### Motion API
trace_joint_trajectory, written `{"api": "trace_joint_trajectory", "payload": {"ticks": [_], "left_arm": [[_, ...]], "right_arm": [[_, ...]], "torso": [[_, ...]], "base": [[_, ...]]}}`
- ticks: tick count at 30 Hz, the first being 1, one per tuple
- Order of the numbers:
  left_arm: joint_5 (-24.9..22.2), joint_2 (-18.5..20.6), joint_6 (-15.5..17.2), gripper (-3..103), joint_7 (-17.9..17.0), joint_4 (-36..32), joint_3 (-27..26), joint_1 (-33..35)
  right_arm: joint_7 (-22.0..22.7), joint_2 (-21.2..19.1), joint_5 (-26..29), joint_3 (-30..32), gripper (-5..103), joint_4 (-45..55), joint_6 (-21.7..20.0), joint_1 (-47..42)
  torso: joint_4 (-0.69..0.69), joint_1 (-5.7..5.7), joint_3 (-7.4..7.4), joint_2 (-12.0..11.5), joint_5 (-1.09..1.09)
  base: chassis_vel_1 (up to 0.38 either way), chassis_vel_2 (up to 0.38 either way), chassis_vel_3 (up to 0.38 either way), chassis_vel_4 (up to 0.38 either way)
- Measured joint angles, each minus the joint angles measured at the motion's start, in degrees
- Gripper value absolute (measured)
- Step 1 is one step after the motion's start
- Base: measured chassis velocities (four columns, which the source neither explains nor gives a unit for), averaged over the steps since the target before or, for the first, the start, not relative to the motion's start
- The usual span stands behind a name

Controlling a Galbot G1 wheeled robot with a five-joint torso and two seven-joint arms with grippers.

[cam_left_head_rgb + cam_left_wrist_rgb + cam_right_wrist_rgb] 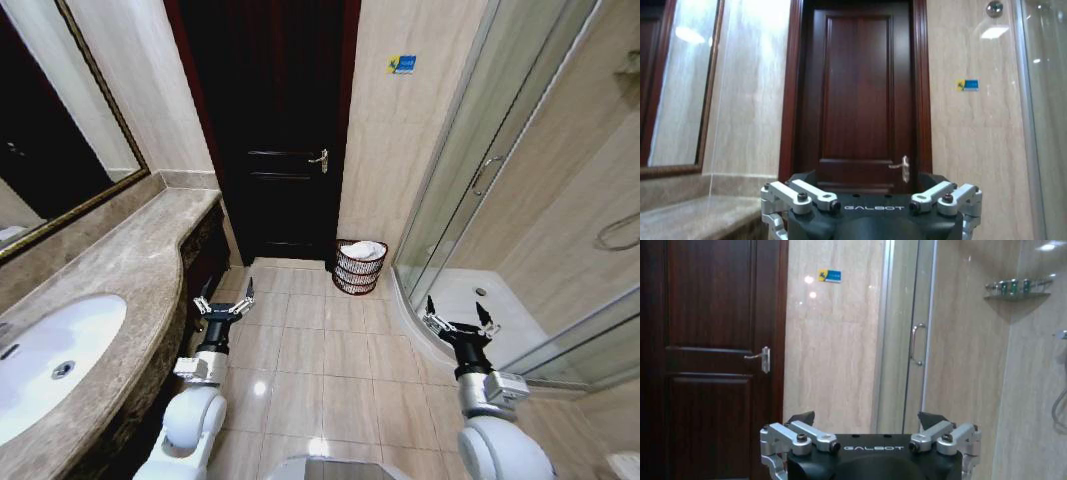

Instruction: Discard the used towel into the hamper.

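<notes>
The hamper (pixel 360 267), a small round dark wicker basket, stands on the floor by the wall between the door and the shower. A white towel (pixel 364 250) lies bunched in its top. My left gripper (pixel 225 297) is held up over the floor tiles beside the vanity, open and empty, well short of the hamper. My right gripper (pixel 459 318) is raised near the shower's curved base, open and empty too. In the wrist views the left gripper (pixel 870 200) and the right gripper (pixel 867 427) point at the door and the wall, fingers spread.
A marble vanity (pixel 120 270) with a white sink (pixel 50 355) runs along the left under a mirror (pixel 45 140). A dark wooden door (pixel 275 130) is shut straight ahead. A glass shower enclosure (pixel 520 200) fills the right. Beige floor tiles (pixel 320 370) lie between.
</notes>
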Motion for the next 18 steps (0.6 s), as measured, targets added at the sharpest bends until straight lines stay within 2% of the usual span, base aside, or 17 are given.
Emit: {"api": "trace_joint_trajectory", "payload": {"ticks": [5, 8, 10, 14, 18], "left_arm": [[-1.72, 0.78, 4.04, 100, -0.06, -1.23, 0.78, 1.0], [-2.2, 1.21, 5.92, 100, -0.47, -1.3, 1.17, 0.2], [-2.41, 1.94, 8.38, 100, -1.37, -0.42, 1.67, -2.0], [-0.48, 3.07, 10.53, 100, -2.71, 1.06, 2.3, -5.87], [-0.07, 3.04, 12.17, 100, -2.1, 1.05, 2.44, -6.59]], "right_arm": [[-0.17, -0.11, 0.6, 0.57, 100, -0.49, -0.68, 0.13], [-0.8, -0.24, 1.64, 1.79, 100, -2.12, -1.33, 1.25], [-2.01, -0.83, 3.4, 3.52, 100, -4.46, -1.71, 3.24], [-1.68, -1.67, 4.95, 4.17, 100, -5.96, -2.72, 6.83], [-1.63, -0.71, 4.36, 3.23, 100, -4.96, -3.37, 7.98]], "torso": [[0.0, 0.0, 0.0, 0.0, 0.0], [0.0, 0.0, 0.0, 0.0, 0.0], [0.0, 0.0, 0.0, 0.0, 0.01], [0.0, 0.01, 0.0, 0.0, 0.01], [0.0, 0.01, 0.01, 0.0, 0.01]], "base": [[0.0, 0.0, 0.0, 0.0], [0.0, 0.0, 0.0, 0.0], [0.0, 0.0, 0.0, 0.0], [0.0, 0.0, 0.0, 0.0], [0.0, 0.0, 0.0, 0.0]]}}
